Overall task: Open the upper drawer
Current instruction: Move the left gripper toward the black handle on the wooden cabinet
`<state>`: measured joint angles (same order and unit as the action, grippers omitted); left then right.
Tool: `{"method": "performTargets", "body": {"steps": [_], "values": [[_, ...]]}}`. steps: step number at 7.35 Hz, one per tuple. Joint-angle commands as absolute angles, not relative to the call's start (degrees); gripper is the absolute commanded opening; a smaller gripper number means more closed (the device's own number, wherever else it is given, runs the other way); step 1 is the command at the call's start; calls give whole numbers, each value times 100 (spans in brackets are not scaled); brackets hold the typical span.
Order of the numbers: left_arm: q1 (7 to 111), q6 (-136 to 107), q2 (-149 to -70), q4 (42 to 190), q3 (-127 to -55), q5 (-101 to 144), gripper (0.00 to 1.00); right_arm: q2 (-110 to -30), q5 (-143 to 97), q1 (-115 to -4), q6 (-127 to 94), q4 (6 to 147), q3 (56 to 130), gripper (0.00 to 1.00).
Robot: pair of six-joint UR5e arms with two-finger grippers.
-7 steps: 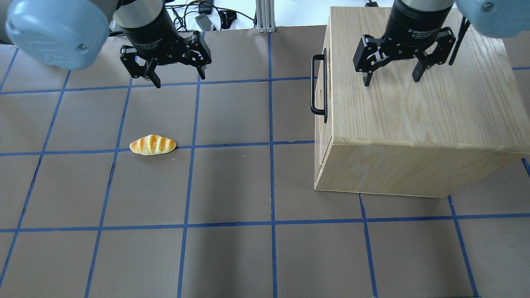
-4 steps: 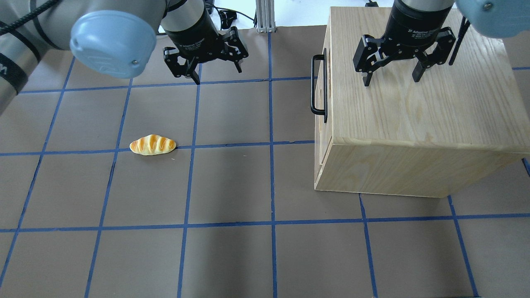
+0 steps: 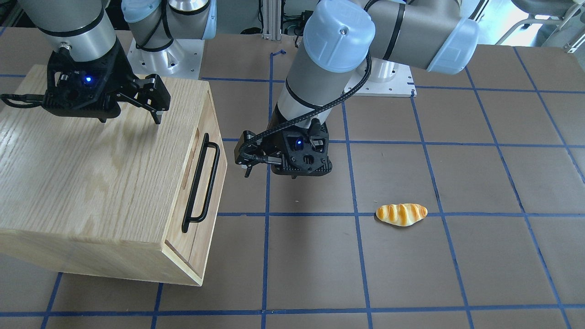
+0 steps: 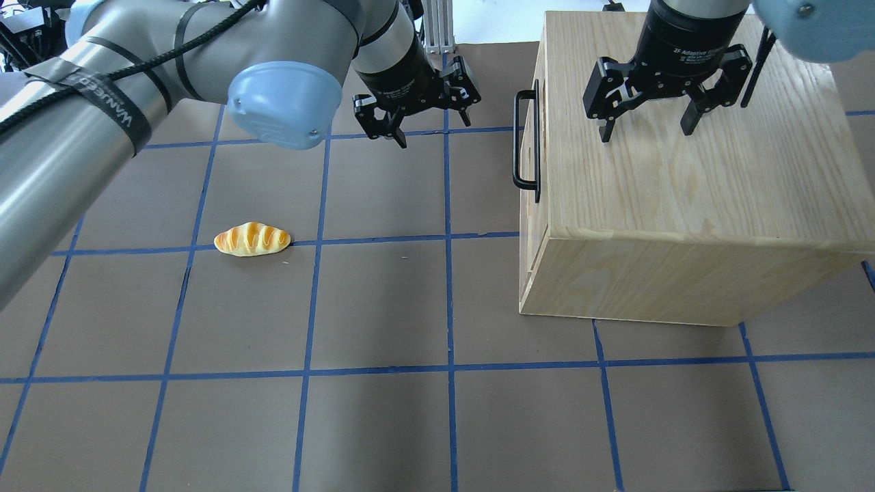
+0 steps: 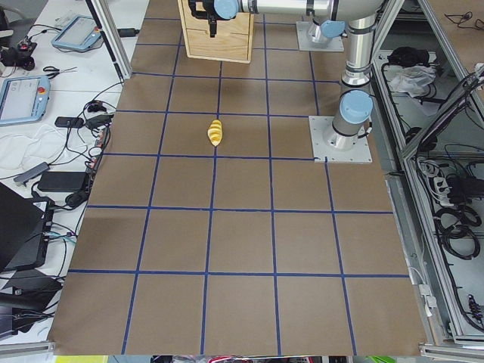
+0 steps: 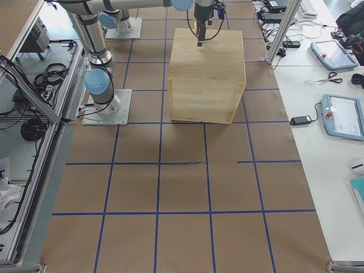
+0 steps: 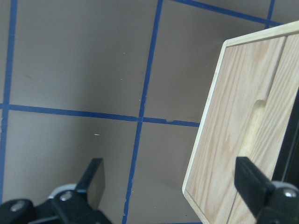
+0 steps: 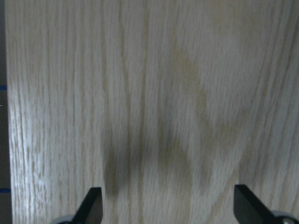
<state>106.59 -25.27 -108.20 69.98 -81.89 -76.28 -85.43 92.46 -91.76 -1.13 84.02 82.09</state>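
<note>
The upper drawer (image 4: 530,171) is the light oak front of the cabinet (image 4: 683,171), with a long black bar handle (image 4: 525,137). It sits flush in the casing in the front-facing view (image 3: 208,151). My left gripper (image 4: 433,130) is open and empty above the mat, a short way left of the handle and not touching it. The left wrist view (image 7: 173,186) shows the drawer front (image 7: 233,140) and its cut-out slot (image 7: 254,126) ahead on the right. My right gripper (image 4: 646,130) is open and empty just above the cabinet top, which fills the right wrist view (image 8: 170,205).
A toy bread roll (image 4: 252,239) lies on the brown mat with blue grid tape (image 4: 383,307), left of centre. It also shows in the front-facing view (image 3: 401,214). My left arm's long grey link (image 4: 102,123) crosses the upper left.
My left arm has swung to the right, carrying its open gripper from the far left towards the drawer handle. The right gripper, cabinet and bread roll have not moved.
</note>
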Motion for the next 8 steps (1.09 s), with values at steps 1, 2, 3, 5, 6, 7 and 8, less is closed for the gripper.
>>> {"method": "performTargets", "body": {"steps": [1, 2, 3, 5, 6, 7, 8], "values": [[10862, -2514, -11003, 6751, -8183, -7541, 100, -8543, 9246, -9176, -106, 8402, 8209, 100], [10889, -2496, -11047, 6707, -8183, -7254, 100, -8543, 9246, -9176, -114, 8402, 8209, 100], [10907, -2244, -11065, 6706, -8183, -7208, 100, -8543, 9246, -9176, -106, 8402, 8209, 100], [10916, -2057, -11074, 6706, -8183, -7172, 100, -8543, 9246, -9176, -106, 8402, 8209, 100], [10916, -1891, -11066, 6706, -8183, -7024, 100, -8543, 9246, -9176, -114, 8402, 8209, 100], [10916, -1872, -11074, 6706, -8191, -7014, 100, -8543, 9246, -9176, -114, 8402, 8209, 100], [10925, -1863, -11109, 6706, -8191, -6935, 100, -8543, 9246, -9176, -106, 8402, 8209, 100]]}}
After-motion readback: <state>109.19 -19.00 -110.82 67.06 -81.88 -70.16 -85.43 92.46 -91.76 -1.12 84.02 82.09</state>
